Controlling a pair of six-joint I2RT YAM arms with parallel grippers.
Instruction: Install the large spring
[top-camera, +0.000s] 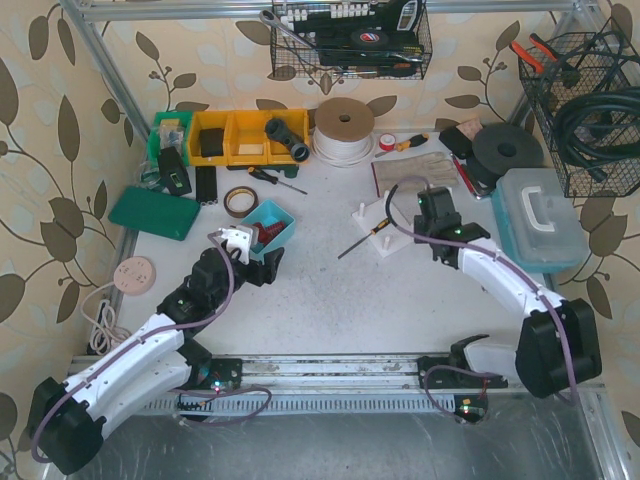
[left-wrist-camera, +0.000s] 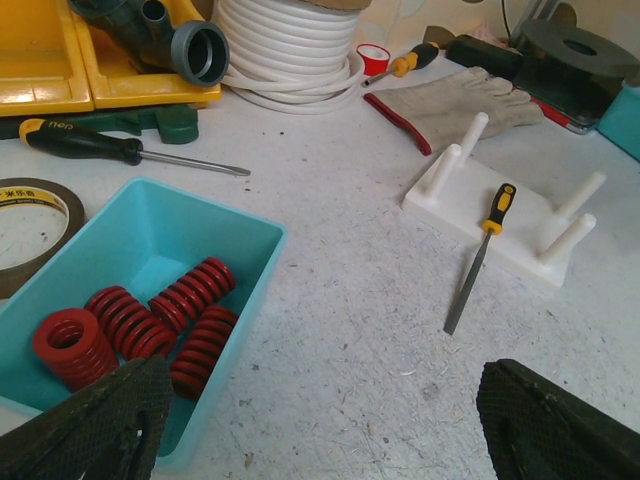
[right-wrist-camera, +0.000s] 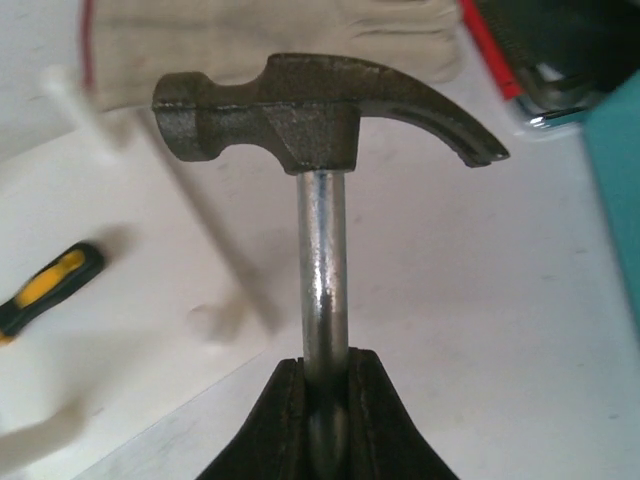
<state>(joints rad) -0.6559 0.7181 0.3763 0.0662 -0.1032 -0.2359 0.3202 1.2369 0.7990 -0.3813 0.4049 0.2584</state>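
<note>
We judge nothing installed yet: the large red spring (left-wrist-camera: 65, 345) lies in the teal bin (left-wrist-camera: 150, 215) toward the table's left edge, and the white peg fixture (left-wrist-camera: 530, 245) holds no spring. Left gripper (left-wrist-camera: 320, 430) jaws gape empty; right gripper (right-wrist-camera: 325, 400) jaws clamp a claw hammer (right-wrist-camera: 320, 120).

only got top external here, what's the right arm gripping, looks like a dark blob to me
Observer: A hammer. The right pincer is shut on its metal shaft, head pointing away from the wrist.
Operator: how many springs in the bin
Observer: The left wrist view shows four red springs in the teal bin.
Operator: left side picked one up yet
Observer: No. The left pincer is open and empty, near the bin's edge.
</note>
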